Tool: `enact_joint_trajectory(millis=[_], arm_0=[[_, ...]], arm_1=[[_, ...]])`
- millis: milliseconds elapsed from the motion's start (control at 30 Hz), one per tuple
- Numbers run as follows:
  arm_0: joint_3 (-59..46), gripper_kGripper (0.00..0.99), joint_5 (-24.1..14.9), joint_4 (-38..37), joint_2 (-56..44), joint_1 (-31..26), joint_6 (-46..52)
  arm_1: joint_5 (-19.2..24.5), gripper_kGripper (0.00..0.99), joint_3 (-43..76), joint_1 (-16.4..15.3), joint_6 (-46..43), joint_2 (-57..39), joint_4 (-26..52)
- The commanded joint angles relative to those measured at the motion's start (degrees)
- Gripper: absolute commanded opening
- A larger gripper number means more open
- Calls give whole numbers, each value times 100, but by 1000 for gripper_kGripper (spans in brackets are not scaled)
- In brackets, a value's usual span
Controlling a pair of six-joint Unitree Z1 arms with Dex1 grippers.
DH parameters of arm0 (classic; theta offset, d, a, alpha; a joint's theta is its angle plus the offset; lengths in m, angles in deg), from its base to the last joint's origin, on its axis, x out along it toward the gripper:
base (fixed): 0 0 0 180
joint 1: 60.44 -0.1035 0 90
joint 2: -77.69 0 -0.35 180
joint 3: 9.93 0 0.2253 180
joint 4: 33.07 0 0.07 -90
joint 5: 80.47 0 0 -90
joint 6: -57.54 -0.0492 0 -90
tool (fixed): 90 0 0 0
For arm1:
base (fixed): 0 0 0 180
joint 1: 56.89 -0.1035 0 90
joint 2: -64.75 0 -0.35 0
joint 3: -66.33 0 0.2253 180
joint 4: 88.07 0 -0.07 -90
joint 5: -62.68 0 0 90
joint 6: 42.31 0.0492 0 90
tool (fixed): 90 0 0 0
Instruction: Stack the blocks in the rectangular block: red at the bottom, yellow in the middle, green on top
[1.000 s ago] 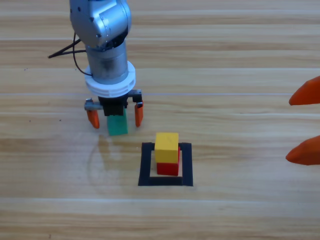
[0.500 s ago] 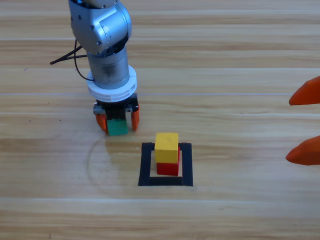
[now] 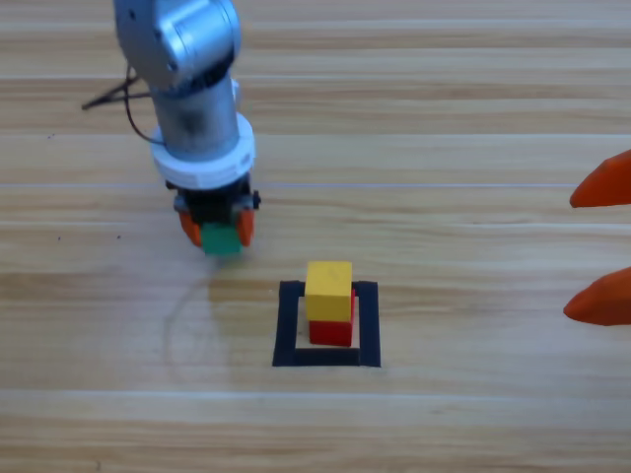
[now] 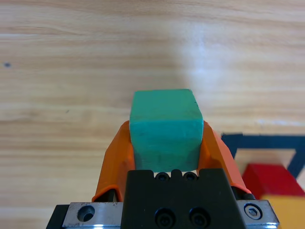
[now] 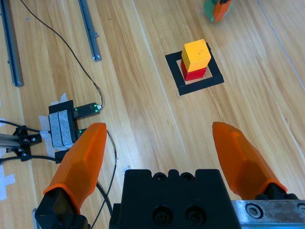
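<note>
Above the table [image 3: 473,118], left gripper [image 3: 217,229] clamps green [image 3: 221,239].

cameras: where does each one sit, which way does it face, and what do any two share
High view: fixed above the table, looking down; left arm grips the green cube, right gripper at the right edge.
Left wrist view: on the left arm, looking along its left gripper at the cube.
Right wrist view: on the right arm, jaws wide, facing the table from afar.
All three share the yellow cube on the red cube in the tape outline.
</note>
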Motion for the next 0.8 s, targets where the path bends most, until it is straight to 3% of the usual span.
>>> enact_joint_trajectory(millis=[33,333,800], arm_0=[[710,35,-9,906,-460,127,-403],[1624,8,264,1811,-618,680,-482],[2099,8,281,2119,103,1278,-42]], arm_1=[[-38,979,140,156,-35,195,33],[-21,979,140,156,-27,195,33],[-12,979,149,156,-27,186,33]])
